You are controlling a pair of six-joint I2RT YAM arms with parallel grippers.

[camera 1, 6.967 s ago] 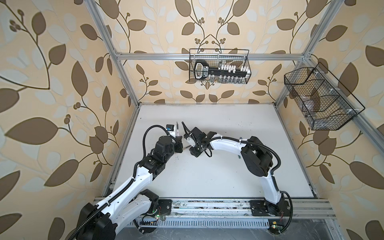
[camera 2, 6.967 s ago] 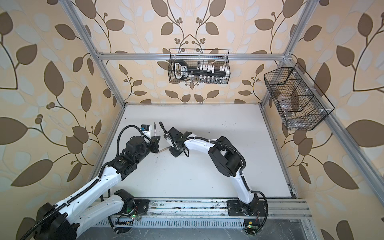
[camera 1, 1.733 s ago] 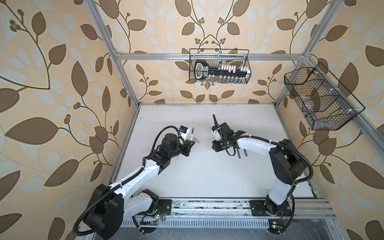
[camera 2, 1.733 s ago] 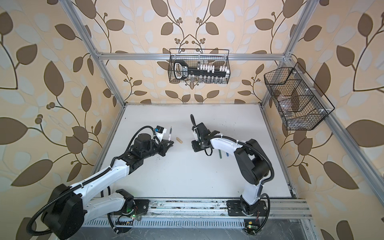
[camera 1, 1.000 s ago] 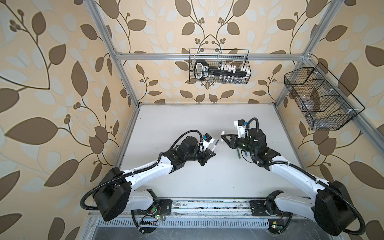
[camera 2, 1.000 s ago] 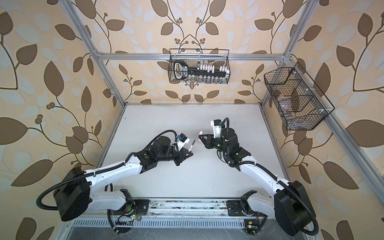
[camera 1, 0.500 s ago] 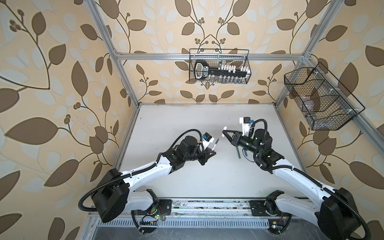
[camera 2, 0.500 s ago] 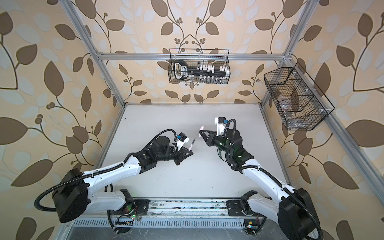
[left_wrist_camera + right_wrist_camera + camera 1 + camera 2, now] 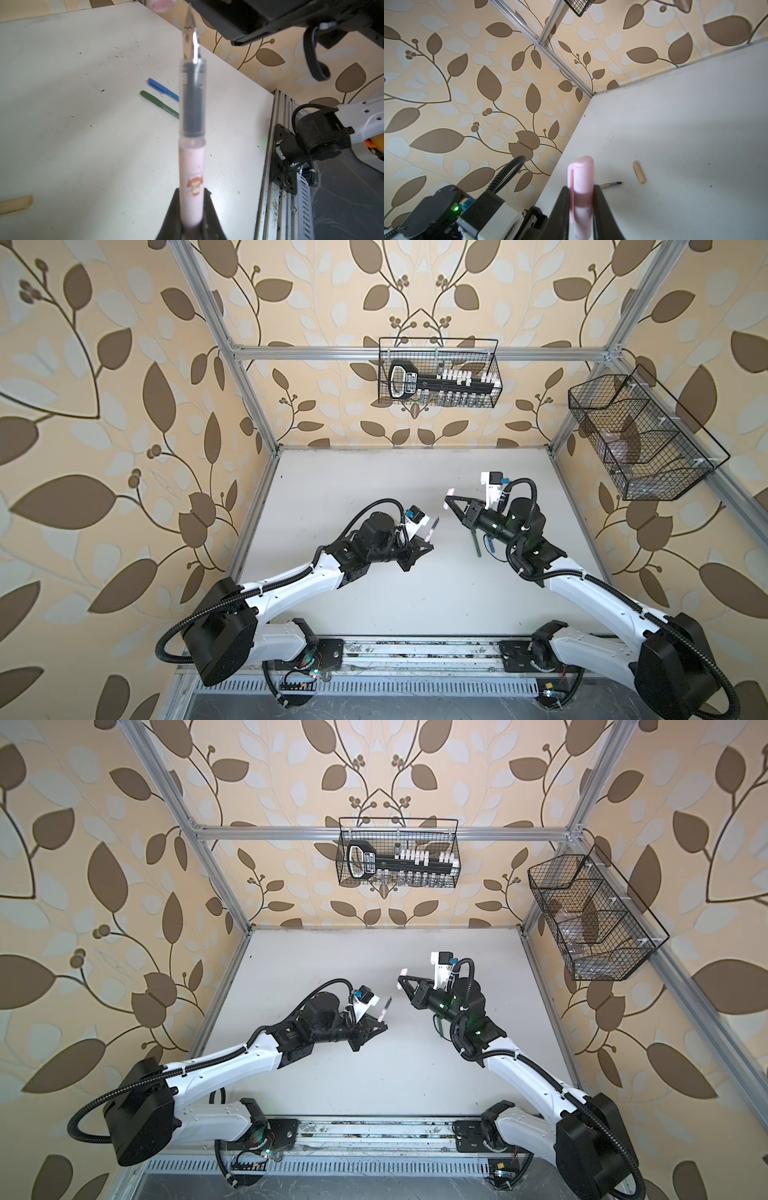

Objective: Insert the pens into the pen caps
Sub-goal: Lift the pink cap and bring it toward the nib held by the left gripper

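Moved: both arms have swung off the left part of the surface (image 9: 374,472) since the earliest frames. They now face each other nearer its middle.
Front rail (image 9: 415,655): nearest edge of the scene, with both arm bases bolted to it.
Left pincer (image 9: 428,548): raised beyond the rail's left half, clamped tight on the pale barrel of the pink pen (image 9: 434,526).
Pink pen: clear of the surface and tilted, its dark tip pointing away from the rail. In the left wrist view the pincer (image 9: 192,195) grips the lower barrel (image 9: 192,166).
Green pen (image 9: 476,543) and blue pen (image 9: 491,546): flat on the surface beyond the rail's right half, under the right arm. They lie side by side, both capped.
Tan pen (image 9: 610,184) and tan cap (image 9: 639,172): on the surface, near each other but apart, the pen uncapped. Their place from the rail cannot be told.
Right pincer (image 9: 446,499): farther from the rail than the left one, closed on the pink cap (image 9: 450,492).
Pink cap: held in the air close to the pen tip, not on it. In the right wrist view its rounded end (image 9: 581,187) sticks out past the pincer (image 9: 581,199).
Back basket (image 9: 436,373) and side basket (image 9: 644,439): farthest from the rail, hung on the walls.
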